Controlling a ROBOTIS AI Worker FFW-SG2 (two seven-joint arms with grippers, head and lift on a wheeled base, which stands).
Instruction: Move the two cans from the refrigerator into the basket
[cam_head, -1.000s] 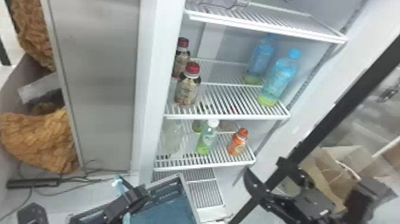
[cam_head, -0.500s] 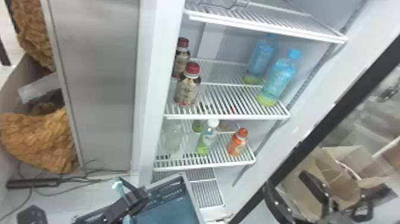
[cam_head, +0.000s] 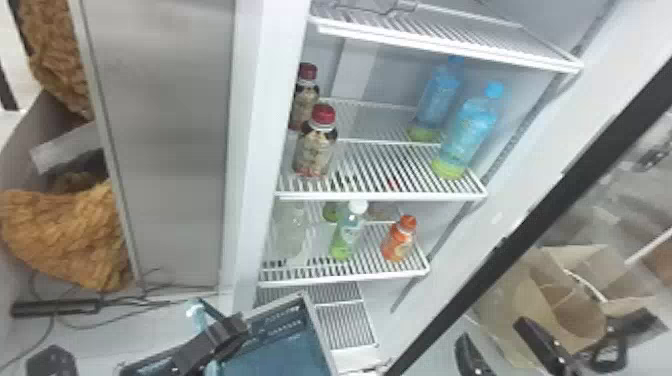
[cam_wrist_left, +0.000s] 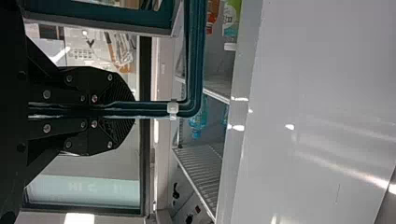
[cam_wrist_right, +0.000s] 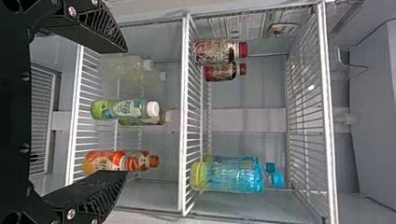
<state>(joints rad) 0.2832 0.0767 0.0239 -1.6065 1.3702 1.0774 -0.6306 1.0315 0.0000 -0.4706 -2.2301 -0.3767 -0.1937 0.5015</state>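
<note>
Bottom centre, the basket (cam_head: 280, 352) is gripped by the left gripper (cam_head: 232, 327), jaws closed tight; lower right, the right gripper (cam_head: 490, 329) is seen, jaws wide, empty; bottles (cam_head: 316, 147) are shelved mid-frame.

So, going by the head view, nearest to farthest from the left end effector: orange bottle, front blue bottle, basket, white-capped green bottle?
1. Basket, in its grip
2. White-capped green bottle, lower shelf, middle
3. Orange bottle, lower shelf, right
4. Front blue bottle, shelf above, right
</note>
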